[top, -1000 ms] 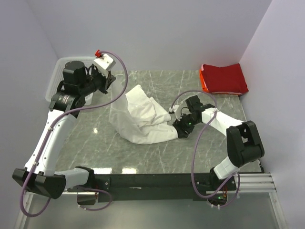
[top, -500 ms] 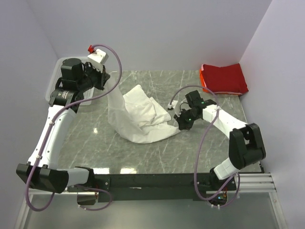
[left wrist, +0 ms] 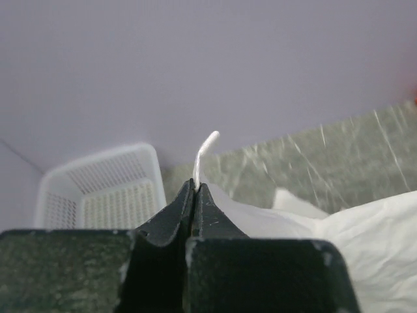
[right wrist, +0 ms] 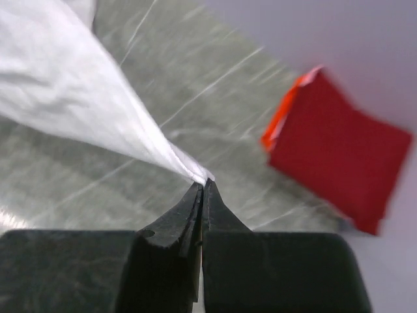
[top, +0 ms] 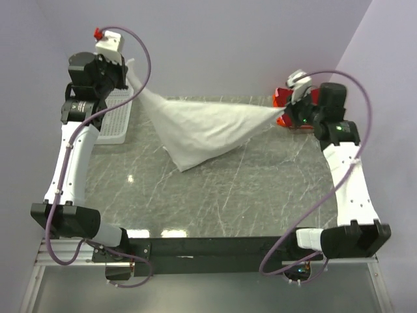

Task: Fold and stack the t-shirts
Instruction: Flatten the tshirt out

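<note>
The white t-shirt [top: 202, 127] hangs stretched in the air between both arms, its lowest point touching the table near the middle. My left gripper [top: 129, 68] is raised at the back left, shut on one corner of it [left wrist: 203, 151]. My right gripper [top: 281, 112] is raised at the back right, shut on the opposite corner [right wrist: 189, 171]. The red t-shirt [top: 306, 107] lies folded at the back right corner, partly hidden by my right arm; the right wrist view shows it [right wrist: 339, 153] with its orange edge.
A white mesh basket [top: 116, 116] stands at the back left by the wall, also in the left wrist view [left wrist: 104, 186]. The grey marble table [top: 247, 189] ends at purple walls behind and on both sides.
The right gripper closed on the white shirt's corner and rose to the back right. The left gripper rose up and back. The crumpled shirt is now lifted and pulled taut between them.
</note>
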